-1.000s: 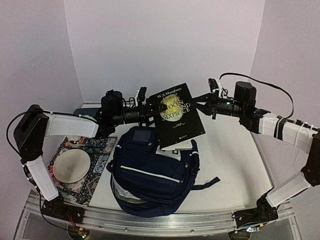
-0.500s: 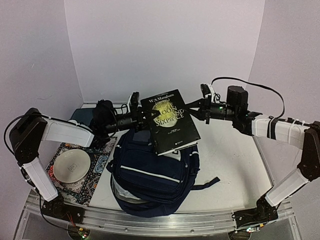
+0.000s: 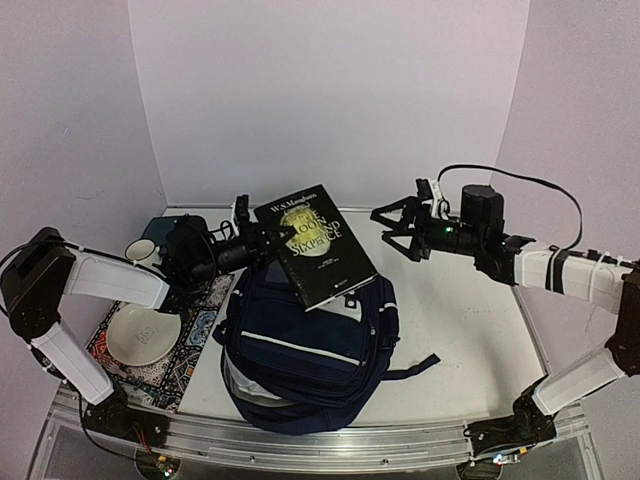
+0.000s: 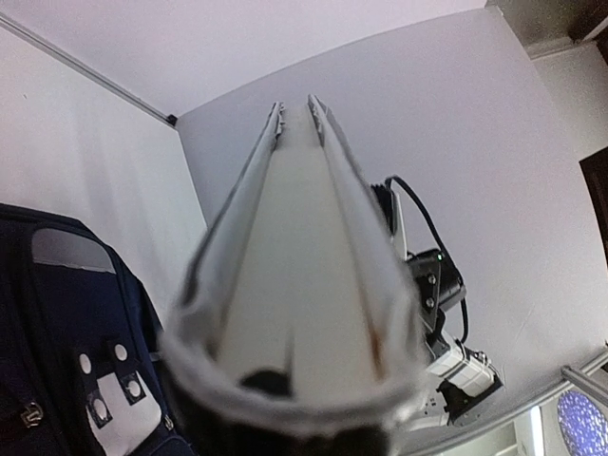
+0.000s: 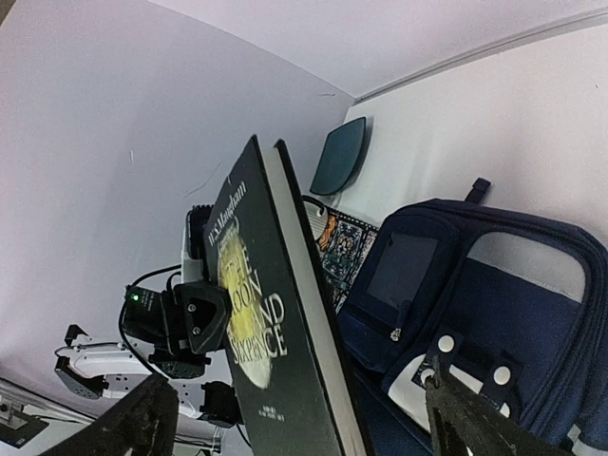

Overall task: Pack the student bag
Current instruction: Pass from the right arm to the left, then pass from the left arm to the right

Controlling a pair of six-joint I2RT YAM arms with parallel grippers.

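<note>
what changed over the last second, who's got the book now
The book changed hands: the left gripper closed on its edge, then the right gripper let go, opened and drew back to the right. The book moved left and lower, above the student bag. The bag, the bowl and the patterned mat stayed where they were.

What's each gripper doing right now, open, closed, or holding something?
Left gripper: closed on the black hardcover book with a yellow moon on its cover.
Right gripper: open, holding nothing.
</note>
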